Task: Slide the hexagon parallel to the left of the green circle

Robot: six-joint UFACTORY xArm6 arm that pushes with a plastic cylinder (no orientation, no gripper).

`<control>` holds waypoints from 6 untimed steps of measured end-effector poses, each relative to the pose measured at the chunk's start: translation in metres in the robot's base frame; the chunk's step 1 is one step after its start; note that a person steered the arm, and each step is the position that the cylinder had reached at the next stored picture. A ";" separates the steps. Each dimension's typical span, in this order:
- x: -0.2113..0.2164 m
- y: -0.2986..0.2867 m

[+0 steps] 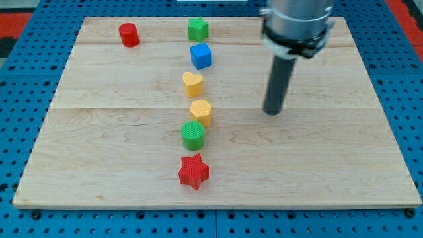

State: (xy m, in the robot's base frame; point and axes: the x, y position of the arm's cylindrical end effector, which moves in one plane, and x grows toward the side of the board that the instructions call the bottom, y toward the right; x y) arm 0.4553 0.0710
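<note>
On the pale wooden board (317,172) (blue pegboard (410,99) around it) sit a yellow hexagon (201,112), green circle (193,135), red star (193,171) and blue cube (201,56).

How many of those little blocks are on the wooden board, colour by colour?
Red: 2, the red cylinder and the red star
Green: 2, the green block at the view's top and the green circle
Blue: 1, the blue cube
Yellow: 2, the yellow heart and the yellow hexagon
Total: 7
</note>
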 end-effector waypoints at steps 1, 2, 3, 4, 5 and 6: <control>-0.011 -0.076; 0.023 -0.147; 0.038 -0.244; 0.032 -0.222; -0.012 -0.179; -0.056 -0.063</control>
